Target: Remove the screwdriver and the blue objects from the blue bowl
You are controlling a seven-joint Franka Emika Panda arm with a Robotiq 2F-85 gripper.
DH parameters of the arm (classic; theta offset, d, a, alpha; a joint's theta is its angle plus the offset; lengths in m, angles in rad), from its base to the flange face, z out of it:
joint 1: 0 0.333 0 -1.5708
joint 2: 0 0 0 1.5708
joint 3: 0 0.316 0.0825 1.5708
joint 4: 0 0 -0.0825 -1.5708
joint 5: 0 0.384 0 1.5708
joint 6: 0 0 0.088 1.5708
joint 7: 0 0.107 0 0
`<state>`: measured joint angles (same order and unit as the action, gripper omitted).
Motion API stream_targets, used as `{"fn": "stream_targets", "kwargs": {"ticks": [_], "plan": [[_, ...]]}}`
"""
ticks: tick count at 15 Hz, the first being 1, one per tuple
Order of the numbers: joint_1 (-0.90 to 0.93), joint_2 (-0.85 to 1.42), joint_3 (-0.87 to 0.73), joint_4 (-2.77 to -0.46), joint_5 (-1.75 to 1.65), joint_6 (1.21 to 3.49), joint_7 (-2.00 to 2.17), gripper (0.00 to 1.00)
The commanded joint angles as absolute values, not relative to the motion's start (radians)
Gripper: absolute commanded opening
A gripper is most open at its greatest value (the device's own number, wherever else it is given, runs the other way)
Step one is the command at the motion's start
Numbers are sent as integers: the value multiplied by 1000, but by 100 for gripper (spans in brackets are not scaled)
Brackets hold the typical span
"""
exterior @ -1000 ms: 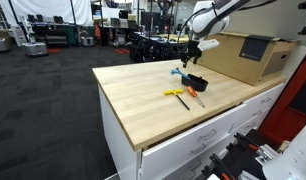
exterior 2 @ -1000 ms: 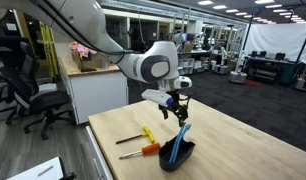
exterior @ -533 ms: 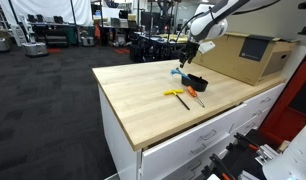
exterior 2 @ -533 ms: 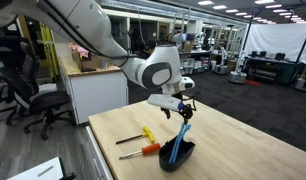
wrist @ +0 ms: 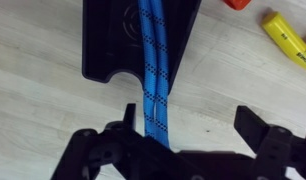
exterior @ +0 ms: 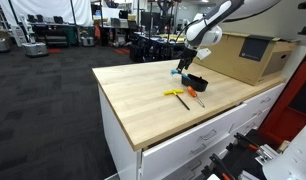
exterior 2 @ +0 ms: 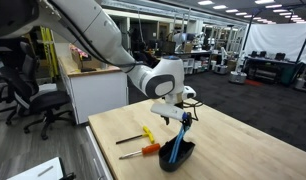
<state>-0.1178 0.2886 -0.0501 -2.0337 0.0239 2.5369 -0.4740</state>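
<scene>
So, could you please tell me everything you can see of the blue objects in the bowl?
The blue objects are two slim, light-blue cords with rows of dark dots, and they look like braided fabric. They lie side by side and close together. Their lower ends sit in the dark blue bowl and their upper ends lean out over its rim. The open gripper straddles those upper ends; whether it touches them is unclear.

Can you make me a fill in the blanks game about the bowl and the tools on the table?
1. ___ blue objects stick out of the bowl.
2. The screwdriver lies on the ___, outside the bowl.
3. The tool next to it has a ___ handle.
4. The gripper hangs over the blue objects with its jaws ___.
Missing words: two, table, yellow, open.
</scene>
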Motion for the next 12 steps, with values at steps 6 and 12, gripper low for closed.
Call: {"fn": "stream_targets", "kwargs": {"ticks": [6, 12], "plan": [[-179, 389, -10, -1918, 49, 2483, -507, 68], [-178, 411, -6, -1891, 32, 2471, -492, 25]]}}
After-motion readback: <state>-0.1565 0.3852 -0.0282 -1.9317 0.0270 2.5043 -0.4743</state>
